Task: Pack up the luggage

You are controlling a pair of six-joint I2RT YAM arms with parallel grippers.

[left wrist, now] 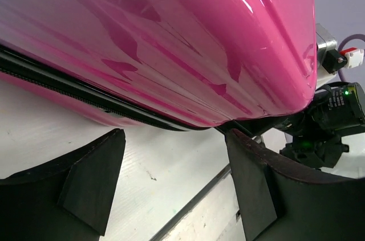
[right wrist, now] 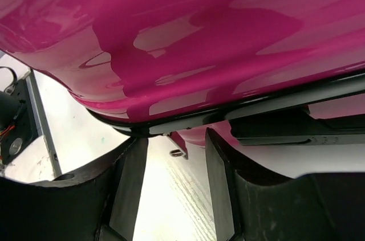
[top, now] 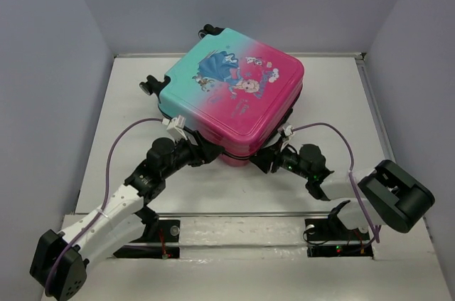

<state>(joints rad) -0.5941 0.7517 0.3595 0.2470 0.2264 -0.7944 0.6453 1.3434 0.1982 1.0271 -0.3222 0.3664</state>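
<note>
The luggage (top: 234,94) lies flat and closed on the white table, teal at the far left and pink at the near right, princess print on top, black wheels at the back. Its pink shell and black zipper trim fill the left wrist view (left wrist: 171,41) and the right wrist view (right wrist: 182,41). My left gripper (top: 207,153) is open at the near left edge of the case, jaws below the zipper seam. My right gripper (top: 269,159) is open at the near right corner; a grey metal zipper pull (right wrist: 179,144) hangs between its fingers.
The white table (top: 121,116) is walled by grey panels on three sides. Purple cables loop from both wrists. The arm bases sit on the near rail (top: 234,233). The right arm's elbow (top: 394,194) juts out at the near right.
</note>
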